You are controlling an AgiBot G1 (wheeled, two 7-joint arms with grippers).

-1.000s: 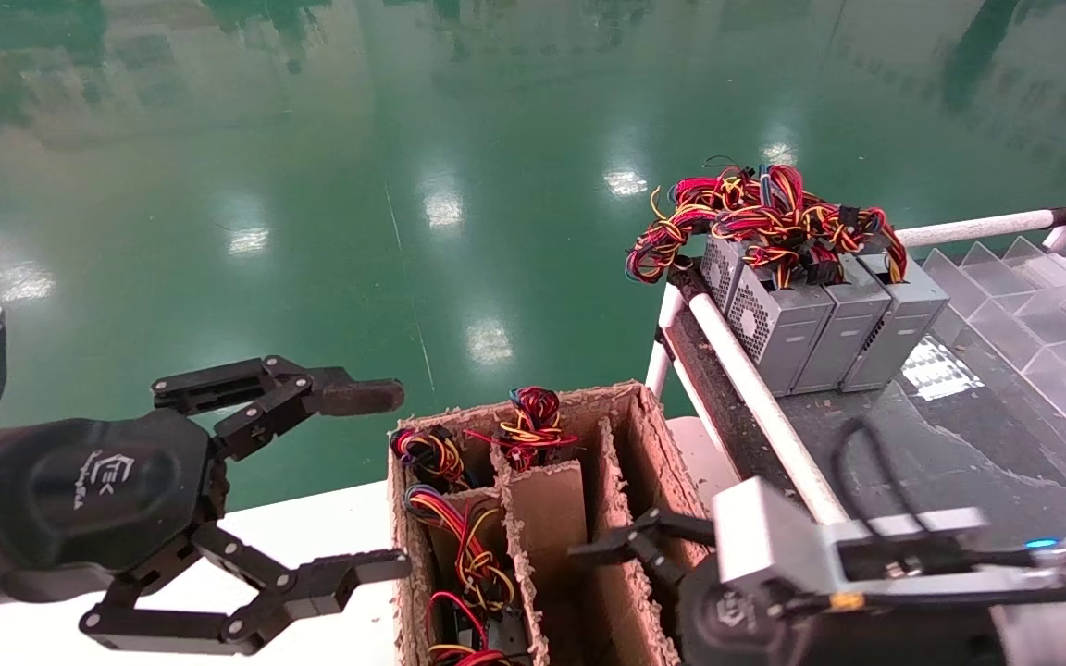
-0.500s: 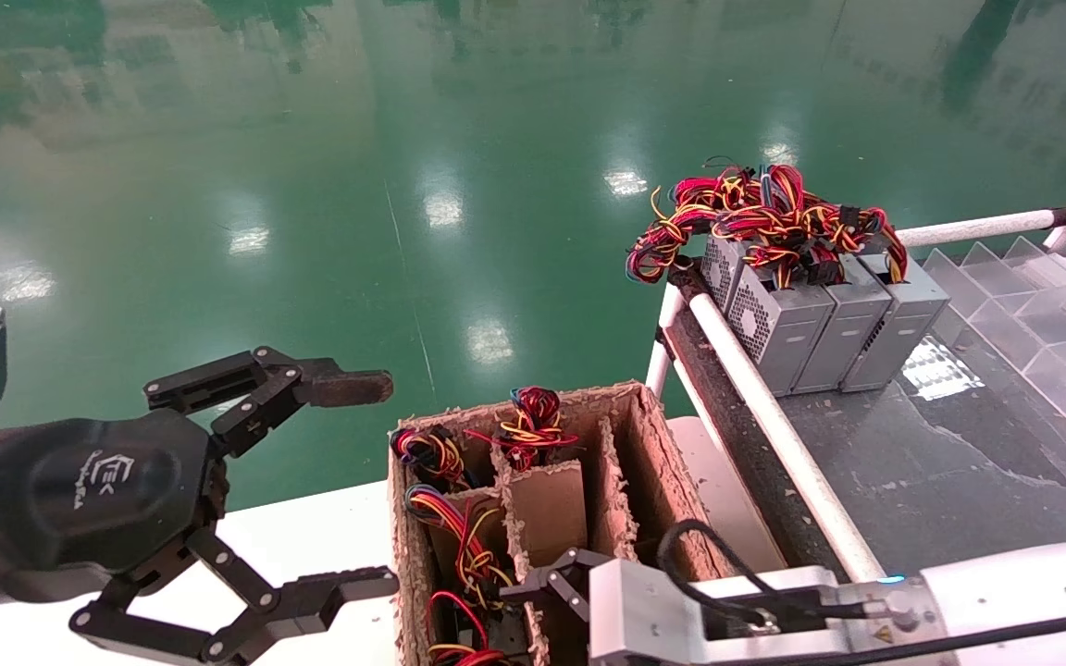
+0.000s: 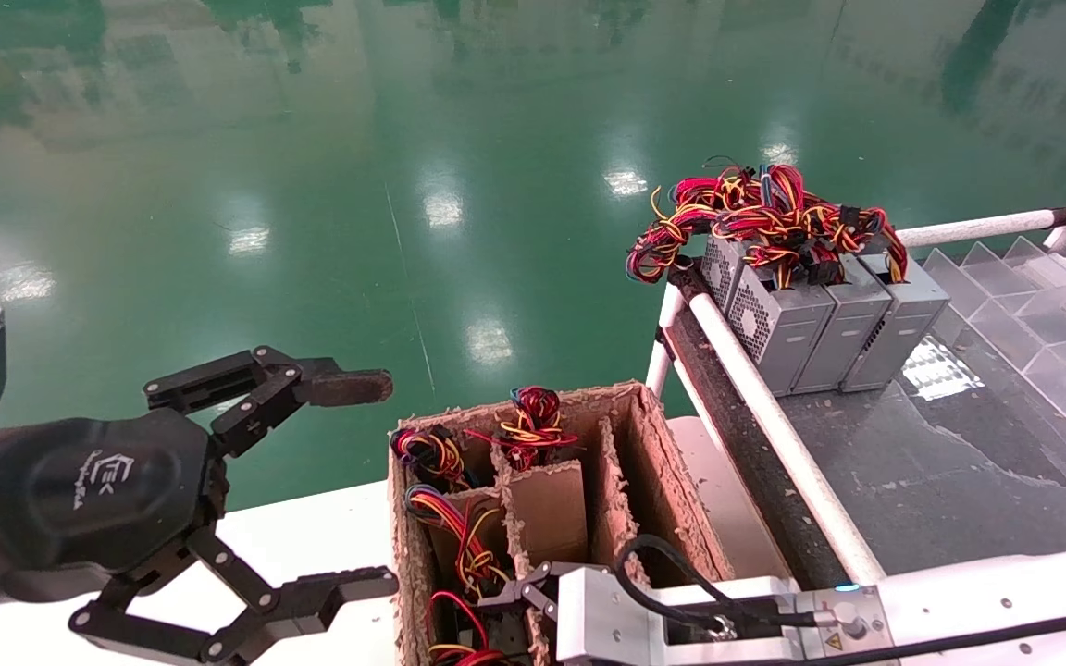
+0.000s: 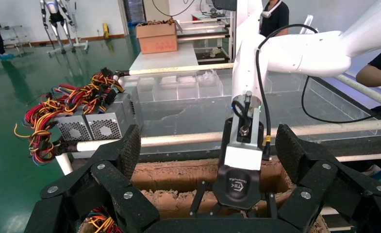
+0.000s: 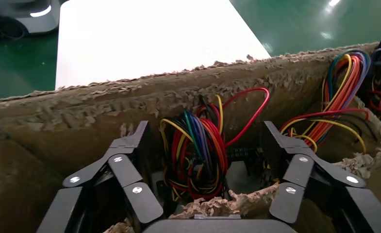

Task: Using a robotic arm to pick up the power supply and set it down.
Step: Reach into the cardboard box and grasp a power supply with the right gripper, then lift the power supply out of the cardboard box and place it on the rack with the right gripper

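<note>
My right gripper (image 5: pixel 205 128) is open and lowered into a compartment of the brown cardboard divider box (image 3: pixel 658 462). Its fingers stand on either side of a power supply's wire bundle (image 5: pixel 198 155) of red, yellow, black and blue wires, without closing on it. A bit of the grey body (image 5: pixel 239 175) shows beneath the wires. In the head view this gripper (image 3: pixel 507 599) sits low in the box at the near edge. My left gripper (image 3: pixel 385 486) hovers open and empty to the left of the box, facing it.
Three grey power supplies (image 3: pixel 829 324) with tangled wires stand side by side on the dark table on the right, behind a white rail (image 3: pixel 755 388). Clear plastic dividers (image 3: pixel 1033 305) lie farther right. More wire bundles (image 3: pixel 528 425) fill other box compartments. Green floor lies beyond.
My right arm has swung left from the box's right compartment and dropped lower into the box over a wire bundle. The left gripper has barely shifted.
</note>
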